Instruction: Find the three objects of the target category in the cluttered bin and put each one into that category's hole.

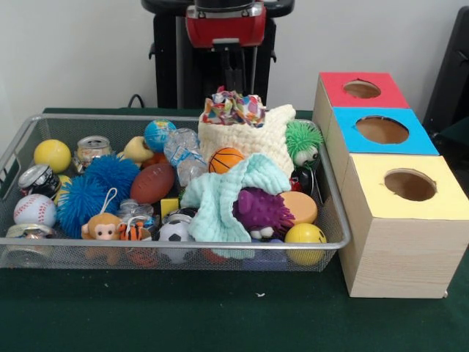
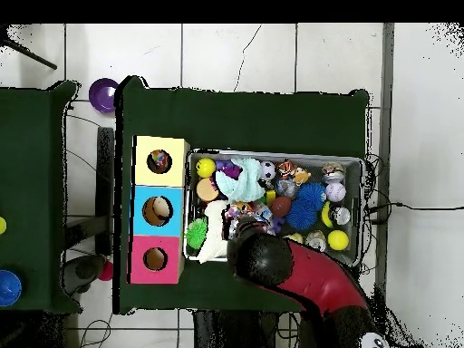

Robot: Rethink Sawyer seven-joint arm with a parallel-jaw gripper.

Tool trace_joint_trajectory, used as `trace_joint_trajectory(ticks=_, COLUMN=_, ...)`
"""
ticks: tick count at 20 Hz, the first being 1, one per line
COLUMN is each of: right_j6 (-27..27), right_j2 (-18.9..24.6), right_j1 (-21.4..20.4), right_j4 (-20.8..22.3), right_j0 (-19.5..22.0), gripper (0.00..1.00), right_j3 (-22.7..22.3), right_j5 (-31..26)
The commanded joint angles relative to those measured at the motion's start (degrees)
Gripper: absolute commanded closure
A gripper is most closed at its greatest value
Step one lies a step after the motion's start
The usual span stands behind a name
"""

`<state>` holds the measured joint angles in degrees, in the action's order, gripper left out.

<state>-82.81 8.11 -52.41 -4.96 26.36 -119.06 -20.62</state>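
A: Pincer (image 1: 234, 73) state?
B: Can't tell. It hangs over the bin's (image 1: 15, 150) far side, tips hidden behind the patterned cloth (image 1: 233, 107).
A: Targets?
B: Category unknown, so unidentified. Everything but the patterned cloth sits in the bin, half buried by cloths.
A: Counts?
B: Three holes: red box (image 1: 330, 92), blue box (image 1: 425, 143), yellow box (image 1: 447, 202). Three yellow balls visible.
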Motion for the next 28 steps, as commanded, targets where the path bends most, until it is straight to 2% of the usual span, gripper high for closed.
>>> trace_joint_trajectory(ticks=1, right_j6=-19.0, right_j2=-5.8, right_j1=1.8, right_j4=-4.6, right_j0=-5.4, gripper=1.0, right_j3=4.1, right_j5=-5.3)
trace_joint_trajectory(ticks=11, right_j6=-19.9, right_j2=-13.1, right_j1=4.6, right_j4=-7.1, right_j0=-14.3, gripper=1.0, right_j3=10.5, right_j5=-7.9)
trace_joint_trajectory(ticks=18, right_j6=-23.3, right_j2=-14.1, right_j1=6.7, right_j4=-10.9, right_j0=-18.6, gripper=1.0, right_j3=11.9, right_j5=-7.2)
trace_joint_trajectory(ticks=21, right_j6=-26.0, right_j2=-15.8, right_j1=9.2, right_j4=-12.3, right_j0=-21.5, gripper=1.0, right_j3=14.8, right_j5=-7.4)
trace_joint_trajectory(ticks=28, right_j6=-29.5, right_j2=-18.1, right_j1=11.6, right_j4=-14.2, right_j0=-25.6, gripper=1.0, right_j3=19.2, right_j5=-9.3)
